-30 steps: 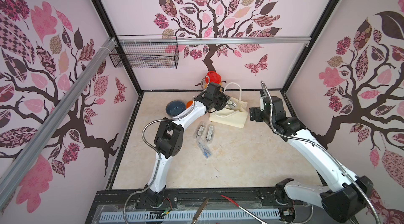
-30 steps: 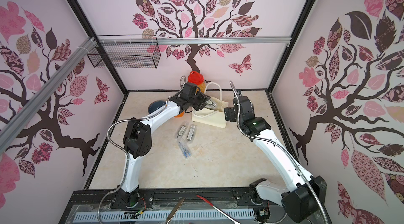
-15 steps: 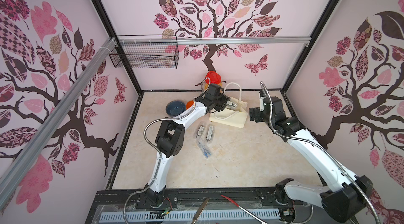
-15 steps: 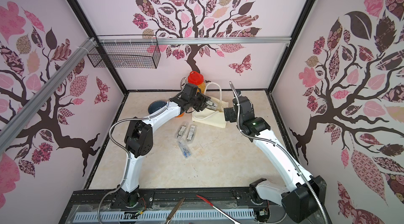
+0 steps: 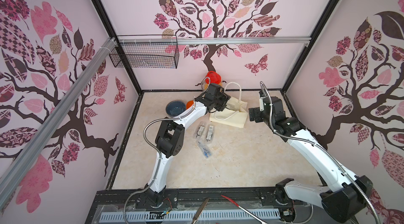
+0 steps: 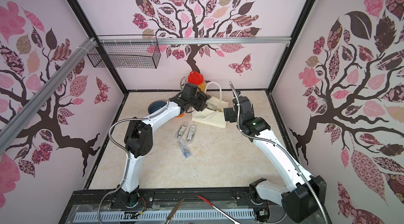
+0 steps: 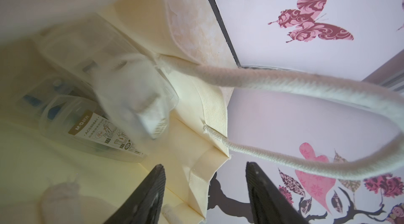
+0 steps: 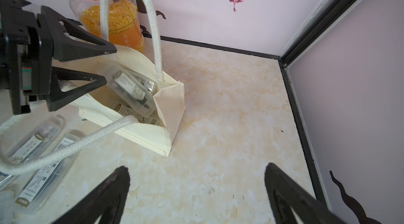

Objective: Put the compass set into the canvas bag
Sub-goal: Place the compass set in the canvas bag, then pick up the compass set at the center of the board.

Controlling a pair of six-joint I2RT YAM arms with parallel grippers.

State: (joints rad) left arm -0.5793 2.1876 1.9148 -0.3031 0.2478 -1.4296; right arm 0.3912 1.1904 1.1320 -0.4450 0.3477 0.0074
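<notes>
The cream canvas bag (image 5: 231, 118) (image 6: 209, 121) stands at the back of the table, mouth open, one rope handle upright. My left gripper (image 8: 105, 67) (image 7: 205, 165) hovers at its mouth, open, with nothing between the fingers. Just past its tips a clear compass set case (image 8: 131, 89) (image 7: 131, 94) sits tilted and blurred inside the bag, above another labelled case (image 7: 105, 135). Three more compass sets (image 5: 200, 130) (image 5: 210, 132) (image 5: 205, 149) lie on the table in front of the bag. My right gripper (image 8: 196, 166) (image 5: 251, 113) is open beside the bag's right end, empty.
A red-lidded jar (image 5: 213, 78) of yellow flakes stands behind the bag against the back wall. A dark blue bowl (image 5: 175, 108) and an orange cup (image 5: 189, 103) sit to the left under my left arm. A wire basket (image 5: 144, 56) hangs on the back wall.
My left gripper's jaws have spread apart at the bag mouth, and the compass set case has left them and dropped into the bag. The right arm has stayed put.
</notes>
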